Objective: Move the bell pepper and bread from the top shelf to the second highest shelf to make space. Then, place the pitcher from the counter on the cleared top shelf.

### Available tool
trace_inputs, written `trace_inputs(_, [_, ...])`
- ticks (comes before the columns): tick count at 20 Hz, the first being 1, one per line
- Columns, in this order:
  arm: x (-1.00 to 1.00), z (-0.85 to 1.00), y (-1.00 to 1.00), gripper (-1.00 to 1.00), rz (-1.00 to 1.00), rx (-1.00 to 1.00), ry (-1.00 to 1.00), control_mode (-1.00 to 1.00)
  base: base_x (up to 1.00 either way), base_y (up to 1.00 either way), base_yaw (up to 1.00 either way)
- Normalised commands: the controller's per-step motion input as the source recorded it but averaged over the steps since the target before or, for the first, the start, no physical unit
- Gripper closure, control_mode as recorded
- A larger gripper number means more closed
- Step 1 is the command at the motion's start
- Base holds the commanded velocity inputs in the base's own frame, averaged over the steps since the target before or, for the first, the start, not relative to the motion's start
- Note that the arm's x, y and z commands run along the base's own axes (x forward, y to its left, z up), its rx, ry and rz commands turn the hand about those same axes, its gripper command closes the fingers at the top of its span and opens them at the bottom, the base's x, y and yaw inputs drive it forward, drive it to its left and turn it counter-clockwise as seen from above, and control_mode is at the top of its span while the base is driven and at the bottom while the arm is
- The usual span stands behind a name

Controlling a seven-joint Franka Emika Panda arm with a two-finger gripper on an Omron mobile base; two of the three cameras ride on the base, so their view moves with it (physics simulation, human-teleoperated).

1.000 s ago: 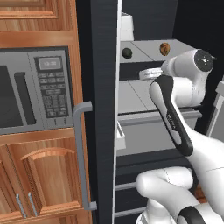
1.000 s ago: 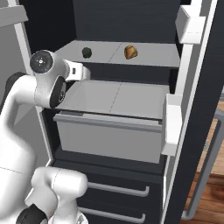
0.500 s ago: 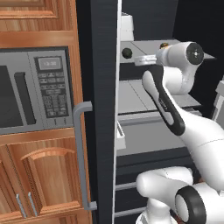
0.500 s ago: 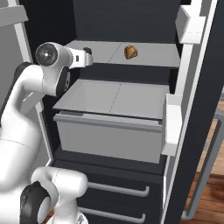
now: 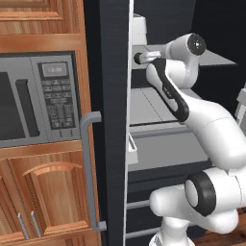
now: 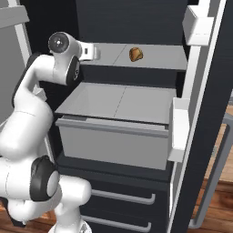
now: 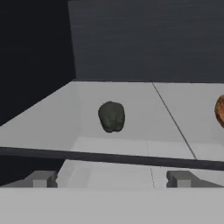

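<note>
On the top shelf (image 6: 159,57) of the open fridge you have the gripper (image 7: 109,178) level with the shelf's front edge, its two fingertips (image 7: 41,178) spread wide apart with nothing between them and nothing touching them. From the hand view, the bell pepper (image 7: 112,116) sits on that shelf straight ahead of the gap between the tips, clear of them, resting just left of the shelf's centre seam. The bread (image 6: 136,54) lies on the same shelf to the right of the pepper, well apart from it; in the hand view only its left edge shows at the frame's right side.

No brand or label text is legible anywhere. The microwave (image 5: 36,98) set in the wooden cabinets left of the fridge carries a keypad and a small display, but you cannot read the characters on either.

Below the top shelf, the second shelf (image 6: 123,101) is bare, with a grey drawer (image 6: 113,145) under its front edge. The fridge door (image 6: 200,113) stands open to the right of the shelves.
</note>
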Motion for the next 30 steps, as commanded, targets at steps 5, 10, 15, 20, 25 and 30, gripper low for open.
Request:
trace_inputs(5, [0.72, -0.21, 0.00, -1.00, 0.00, -0.03, 0.13, -1.00, 0.00, 0.00, 0.00])
trace_inputs(10, [0.79, -0.17, 0.01, -1.00, 0.00, -0.01, 0.16, -1.00, 0.00, 0.00, 0.00])
trace_inputs(15, [0.74, -0.01, 0.11, -1.00, 0.00, 0.00, 0.04, -1.00, 0.00, 0.00, 0.00])
trace_inputs(20, [0.60, -0.16, 0.20, -1.00, 0.00, 0.00, 0.01, -1.00, 0.00, 0.00, 0.00])
trace_inputs(25, [0.44, -0.30, 0.15, 1.00, 0.00, -0.02, 0.00, -1.00, 0.00, 0.00, 0.00])
trace_inputs(30, [0.03, -0.47, 0.01, 1.00, -0.03, -0.06, 0.05, -1.00, 0.00, 0.00, 0.00])
